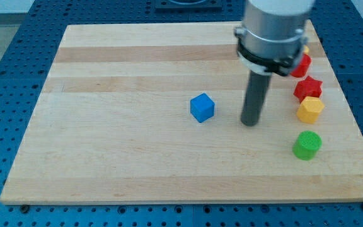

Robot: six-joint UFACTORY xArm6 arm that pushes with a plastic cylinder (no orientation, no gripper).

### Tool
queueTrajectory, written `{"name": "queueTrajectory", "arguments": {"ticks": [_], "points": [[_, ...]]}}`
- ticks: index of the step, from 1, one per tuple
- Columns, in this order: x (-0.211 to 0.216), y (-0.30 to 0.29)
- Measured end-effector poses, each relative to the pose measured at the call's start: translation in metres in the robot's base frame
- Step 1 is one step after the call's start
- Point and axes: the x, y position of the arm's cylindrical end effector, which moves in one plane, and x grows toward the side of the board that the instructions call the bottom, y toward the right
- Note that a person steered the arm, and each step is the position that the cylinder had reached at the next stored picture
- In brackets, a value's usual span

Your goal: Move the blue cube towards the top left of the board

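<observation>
The blue cube (201, 107) sits on the wooden board (118, 94), a little right of the board's middle. My tip (251, 123) rests on the board to the cube's right, a short gap away and not touching it. The rod rises to the grey arm body at the view's top right.
At the view's right edge of the board stand a red block (302, 65) partly behind the arm, a red star-shaped block (308, 87), a yellow hexagonal block (310, 109) and a green cylinder (307, 145). A bit of yellow shows behind the arm. A blue perforated table surrounds the board.
</observation>
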Motion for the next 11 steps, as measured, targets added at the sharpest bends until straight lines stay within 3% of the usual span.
{"name": "queueTrajectory", "arguments": {"ticks": [1,4,11], "points": [[0.029,-0.014],[-0.003,-0.069],[-0.136,-0.183]]}}
